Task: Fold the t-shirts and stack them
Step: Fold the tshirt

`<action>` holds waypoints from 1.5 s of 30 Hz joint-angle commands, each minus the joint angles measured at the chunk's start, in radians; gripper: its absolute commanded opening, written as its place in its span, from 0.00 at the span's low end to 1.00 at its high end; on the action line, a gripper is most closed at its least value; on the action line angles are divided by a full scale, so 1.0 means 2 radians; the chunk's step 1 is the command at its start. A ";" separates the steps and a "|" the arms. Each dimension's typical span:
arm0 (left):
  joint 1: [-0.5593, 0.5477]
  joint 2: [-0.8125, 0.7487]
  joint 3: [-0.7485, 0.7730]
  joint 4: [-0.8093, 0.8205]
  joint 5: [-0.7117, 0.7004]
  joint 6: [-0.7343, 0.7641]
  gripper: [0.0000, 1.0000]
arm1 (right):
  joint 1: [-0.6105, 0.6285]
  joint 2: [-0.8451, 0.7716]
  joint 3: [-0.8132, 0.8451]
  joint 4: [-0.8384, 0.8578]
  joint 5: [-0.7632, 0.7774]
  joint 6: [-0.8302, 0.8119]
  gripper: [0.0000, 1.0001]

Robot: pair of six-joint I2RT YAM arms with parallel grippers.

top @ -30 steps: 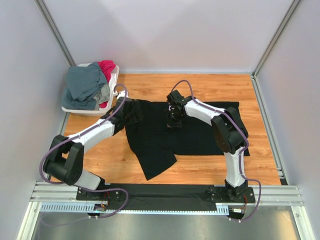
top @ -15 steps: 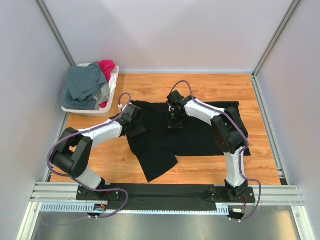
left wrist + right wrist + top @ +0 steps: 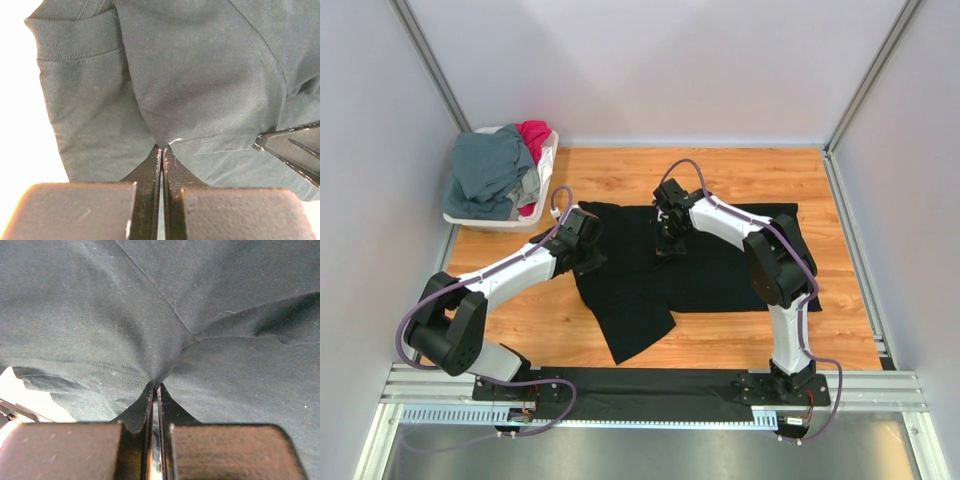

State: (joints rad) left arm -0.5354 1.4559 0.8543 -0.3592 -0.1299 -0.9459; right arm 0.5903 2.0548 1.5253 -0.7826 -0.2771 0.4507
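A black t-shirt (image 3: 720, 265) lies spread on the wooden table, with one part trailing toward the near edge. My left gripper (image 3: 588, 243) is shut on the shirt's left side near a sleeve, and the cloth (image 3: 200, 75) puckers into its closed tips (image 3: 162, 149). My right gripper (image 3: 669, 243) is shut on the black cloth (image 3: 125, 305) near the shirt's upper middle, with the fabric bunched at its tips (image 3: 154, 385). A slate grey-blue t-shirt (image 3: 488, 170) and a magenta-red one (image 3: 534, 135) are heaped in the basket.
The white plastic basket (image 3: 544, 213) stands at the table's far left corner. Grey walls close in the table on three sides. A metal rail (image 3: 650, 385) with the arm bases runs along the near edge.
My left gripper has gone from open to shut on the black t-shirt's left side and shifted slightly. The right gripper holds its grip in the same place.
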 commanded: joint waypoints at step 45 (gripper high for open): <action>0.080 0.311 0.367 -0.062 -0.089 0.034 0.32 | -0.327 0.049 0.119 0.012 0.174 -0.033 0.37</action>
State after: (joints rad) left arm -0.4084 2.0541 1.5391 -0.4915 -0.2951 -0.8261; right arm -0.0654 2.1353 1.7081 -0.7830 0.0364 0.3954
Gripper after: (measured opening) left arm 0.322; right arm 0.374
